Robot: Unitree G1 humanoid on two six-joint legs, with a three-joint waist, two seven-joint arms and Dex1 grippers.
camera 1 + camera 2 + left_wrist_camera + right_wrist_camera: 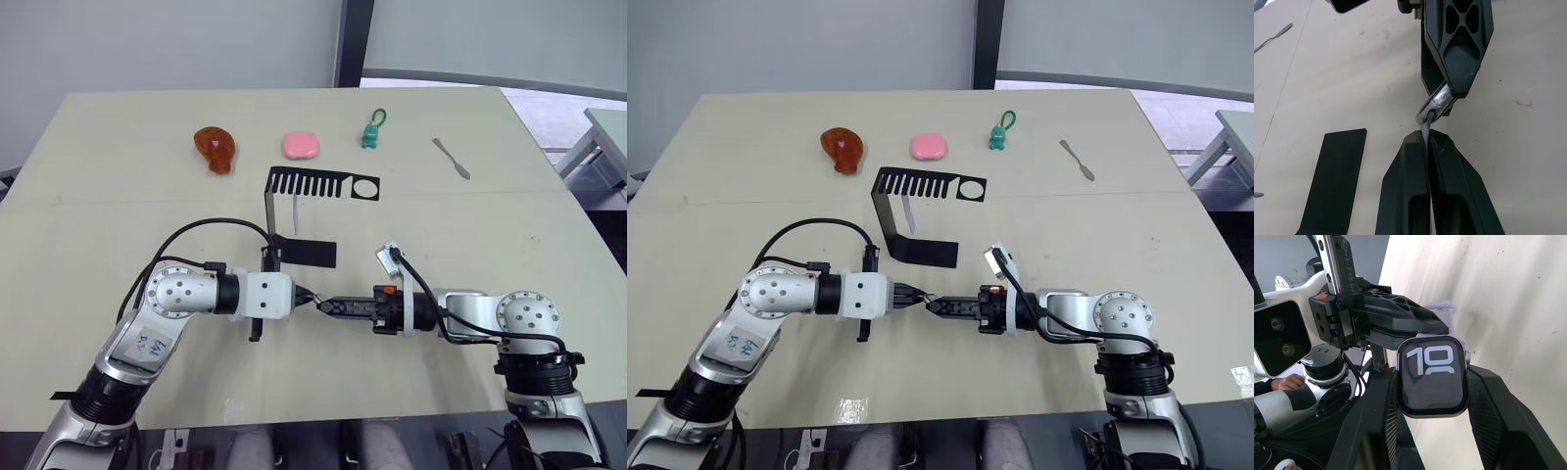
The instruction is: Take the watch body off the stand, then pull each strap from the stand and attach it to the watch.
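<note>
- The left tool [310, 299] and right tool [324, 305] meet tip to tip above the worktop [118, 176], just in front of the black stand [294, 211].
- Right tool: its two fingers [1493, 406] are spread only as wide as the watch [1433, 376] and clamp the case by its sides. The screen faces the wrist camera and shows light digits.
- Left tool: its fingers [1405, 186] are pressed together on a pale lavender strap [1425, 131], pinched edge-on between them. Only a short length of the band shows beyond the fingertips.
- The free end of that strap reaches the metal edge of the watch in the left wrist view and touches it. Whether it is seated in the slot cannot be told.
- From the right wrist view, a pale band curves out behind the top of the watch, beside the left tool's fingers.
- The stand's flat foot [1332, 181] lies on the worktop just beside the two tools. Its comb-like top plate, with a round hole at one end, sits farther back.
- Something thin and pale hangs under the stand's top plate; it is too small to tell what it is.
- Along the far side of the worktop, well apart from the tools, lie a brown drumstick toy [215, 149], a pink block [300, 145], a green figure [372, 131] and a grey spatula [452, 158].
</note>
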